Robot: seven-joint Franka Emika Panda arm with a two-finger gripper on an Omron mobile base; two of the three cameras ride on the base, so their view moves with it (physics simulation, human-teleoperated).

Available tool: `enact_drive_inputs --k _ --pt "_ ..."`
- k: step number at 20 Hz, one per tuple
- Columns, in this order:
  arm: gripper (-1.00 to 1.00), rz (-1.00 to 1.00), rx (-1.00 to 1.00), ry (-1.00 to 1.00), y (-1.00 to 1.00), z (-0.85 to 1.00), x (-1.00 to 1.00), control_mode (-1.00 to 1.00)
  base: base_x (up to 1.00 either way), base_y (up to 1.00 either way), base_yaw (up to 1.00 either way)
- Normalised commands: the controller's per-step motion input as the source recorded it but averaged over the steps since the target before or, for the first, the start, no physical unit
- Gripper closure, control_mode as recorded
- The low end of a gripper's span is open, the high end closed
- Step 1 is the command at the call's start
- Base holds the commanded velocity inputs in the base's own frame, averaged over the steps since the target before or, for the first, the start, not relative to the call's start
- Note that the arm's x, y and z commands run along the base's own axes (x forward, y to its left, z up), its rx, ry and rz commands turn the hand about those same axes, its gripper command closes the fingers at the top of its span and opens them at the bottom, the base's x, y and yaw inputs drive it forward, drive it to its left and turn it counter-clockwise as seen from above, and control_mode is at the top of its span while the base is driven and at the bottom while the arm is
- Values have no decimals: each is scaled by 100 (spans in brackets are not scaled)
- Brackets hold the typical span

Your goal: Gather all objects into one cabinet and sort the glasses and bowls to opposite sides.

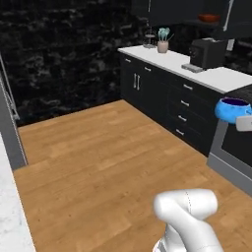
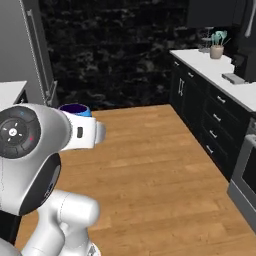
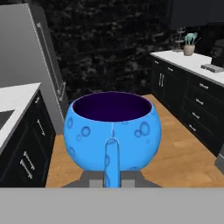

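Note:
My gripper (image 3: 111, 151) is shut on the handle of the glossy blue bowl (image 3: 112, 130). The bowl is upright with a dark purple inside, and its handle stands out on its near side. From the left base camera the blue bowl (image 1: 231, 109) hangs in the air at the far right, in front of the oven. From the right base camera just its rim (image 2: 75, 108) peeks over the white arm. A reddish-brown wooden bowl (image 1: 209, 18) sits on the shelf of the black wall cabinet (image 1: 199, 22) at the top right.
A white counter (image 1: 170, 59) over black drawers carries a black coffee machine (image 1: 207, 53) and a vase (image 1: 163, 44). An oven front (image 1: 234, 147) stands at the right. A grey fridge (image 2: 35, 45) and another counter (image 3: 13, 98) are to the left. Wooden floor (image 1: 108, 157) lies open between them.

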Motion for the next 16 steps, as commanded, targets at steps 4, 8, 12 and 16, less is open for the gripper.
enact_drive_inputs --k 4,8,12,16 --pt "100 0 0 0 0 0 0 100 100 -20 0" --pt "100 0 0 0 0 0 0 100 100 -32 -3" --pt "100 0 0 0 0 0 0 100 100 -38 -2" --pt "100 0 0 0 0 0 0 100 100 -37 -1"
